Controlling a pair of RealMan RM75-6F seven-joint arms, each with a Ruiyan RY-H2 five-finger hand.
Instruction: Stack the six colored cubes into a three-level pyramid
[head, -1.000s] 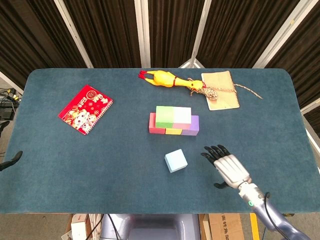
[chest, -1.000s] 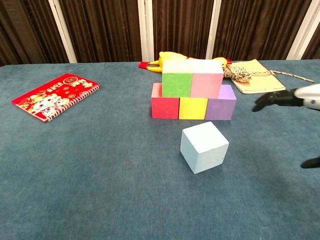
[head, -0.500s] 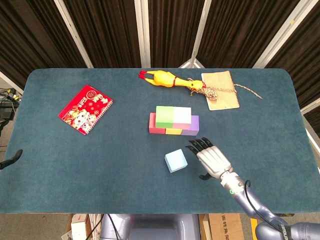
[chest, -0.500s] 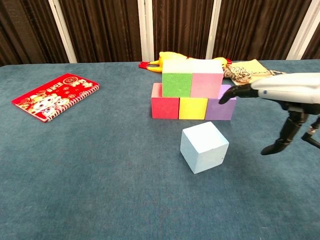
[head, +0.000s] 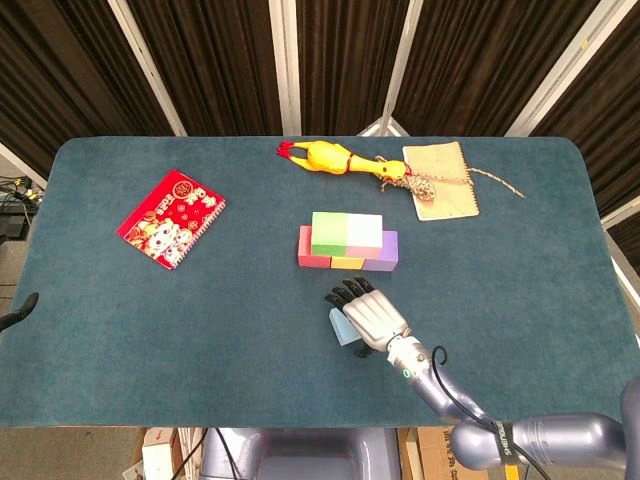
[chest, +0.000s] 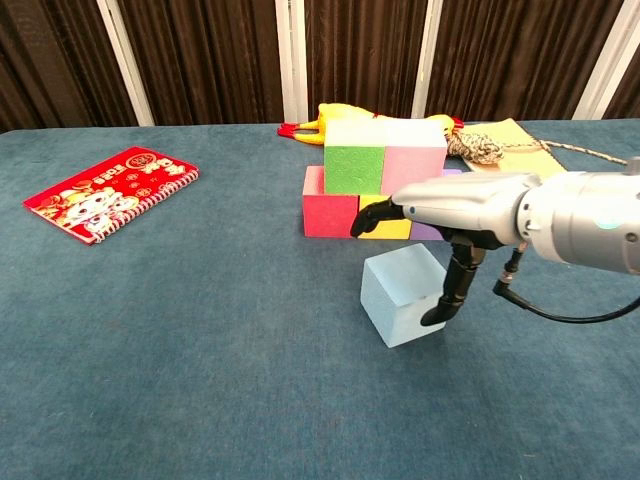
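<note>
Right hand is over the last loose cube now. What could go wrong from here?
1. The right hand is spread above the light blue cube, thumb at its right side; a poor grasp might tip or push it.
2. The five-cube stack stands just behind, so extended fingers might knock it.
3. Placing the cube across the green cube and pink cube off-centre might topple it.

A blue felt-covered desk (head: 150, 330) is filling the frame. A red notebook (head: 171, 218) is lying at upper left, a rubber chicken (head: 343, 161) and a tan notepad (head: 441, 180) with a rope (head: 425, 185) at upper center. Red (chest: 329, 212), yellow (chest: 390, 227) and purple (head: 388, 251) cubes are sitting mid-frame, a pale blue cube (chest: 398, 295) just below them.
</note>
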